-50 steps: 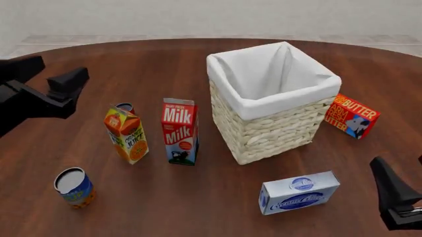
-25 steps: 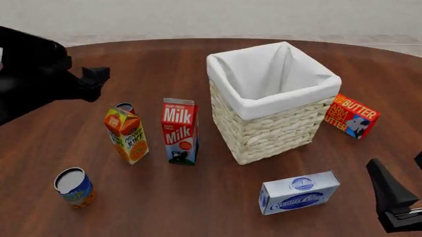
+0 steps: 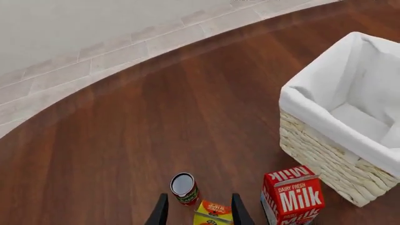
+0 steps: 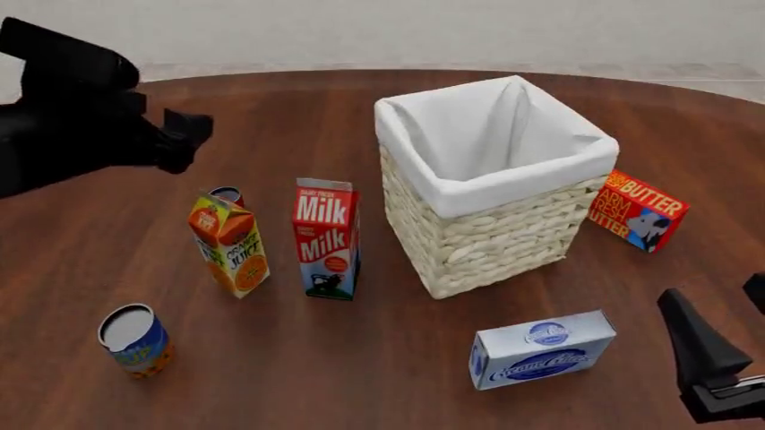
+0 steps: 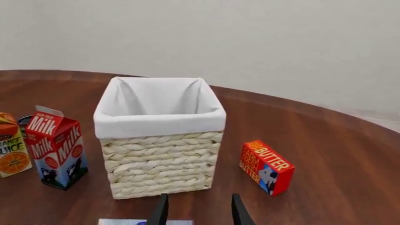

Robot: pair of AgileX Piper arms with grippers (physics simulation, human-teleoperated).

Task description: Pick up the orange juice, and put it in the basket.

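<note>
The orange juice [image 4: 227,246] is a yellow and orange gable-top carton standing upright left of centre on the table. Its top [image 3: 212,212] shows between my left gripper's fingers in the left wrist view. My left gripper [image 4: 189,134] hovers open, high above and behind the carton, touching nothing. The basket [image 4: 502,228], pale wicker with a white liner, stands to the right of centre and also shows in both wrist views [image 3: 325,154] [image 5: 159,154]. My right gripper [image 4: 715,309] stays open and empty near the front right corner.
A red-and-white milk carton [image 4: 325,237] stands between the juice and the basket. A small can [image 4: 225,195] sits right behind the juice, a blue-and-orange can [image 4: 134,339] at front left. A cream cheese box [image 4: 542,348] and a butter box [image 4: 636,210] lie near the basket.
My left arm has swung right and farther over the table, ending above and behind the orange juice. The right gripper has barely shifted. No object has moved.
</note>
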